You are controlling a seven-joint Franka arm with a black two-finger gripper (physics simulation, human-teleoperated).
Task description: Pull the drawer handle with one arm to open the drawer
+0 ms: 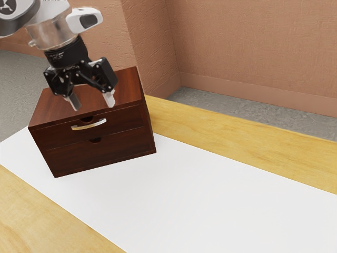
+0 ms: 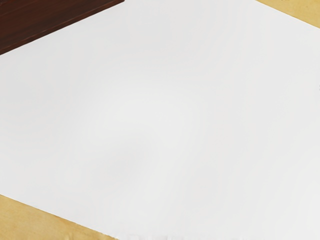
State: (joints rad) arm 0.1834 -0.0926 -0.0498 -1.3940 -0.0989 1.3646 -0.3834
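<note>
Pincer: black two-finger pincer [image 1: 92,102], spread wide, gripping nothing, above the box's front edge.
Cabinet: dark-brown wooden two-drawer box [image 1: 118,139], exterior view's left, on mat.
Handle: silver curved bar [image 1: 88,124], upper drawer front, long axis horizontal, facing the camera.
Surface: white mat [image 1: 210,200] on light wooden table [image 1: 253,142].
Room: terracotta walls [image 1: 253,42], grey floor [image 1: 263,110].

Cabinet [image 1: 92,132] sitting on a mat [image 1: 200,195], exterior view's left.
Mat is lying across the bench [image 1: 253,139]; end effector [image 1: 93,103] is hanging just above the drawer handle [image 1: 88,124], seemingly apart from it.
</note>
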